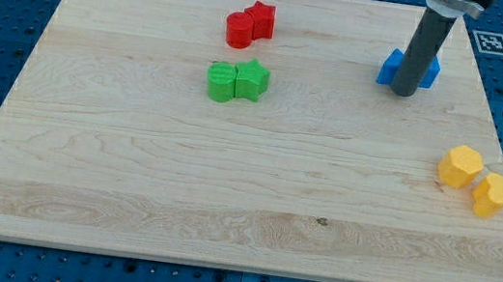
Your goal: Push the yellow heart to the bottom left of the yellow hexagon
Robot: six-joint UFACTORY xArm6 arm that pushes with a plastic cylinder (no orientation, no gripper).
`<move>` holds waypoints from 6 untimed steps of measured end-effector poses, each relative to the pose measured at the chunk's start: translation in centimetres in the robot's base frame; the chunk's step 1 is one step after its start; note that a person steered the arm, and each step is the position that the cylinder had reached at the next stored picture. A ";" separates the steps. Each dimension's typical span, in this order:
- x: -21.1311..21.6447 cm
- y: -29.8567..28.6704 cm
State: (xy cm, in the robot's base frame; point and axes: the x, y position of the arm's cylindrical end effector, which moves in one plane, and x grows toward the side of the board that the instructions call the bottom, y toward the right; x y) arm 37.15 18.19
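The yellow hexagon lies near the view's right edge of the wooden board. The yellow heart sits just to its lower right, touching or nearly touching it. My tip stands at the view's upper right, directly in front of a blue block that the rod partly hides. The tip is well above and to the left of both yellow blocks, apart from them.
Two red blocks sit together at the view's top centre. Two green blocks, one a star shape, sit together just below them. The board's right edge runs close to the yellow heart.
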 end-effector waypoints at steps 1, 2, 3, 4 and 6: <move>2.5 1.5; 4.8 4.0; 5.9 8.5; 8.3 12.8; 15.8 15.0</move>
State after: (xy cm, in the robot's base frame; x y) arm 52.97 33.20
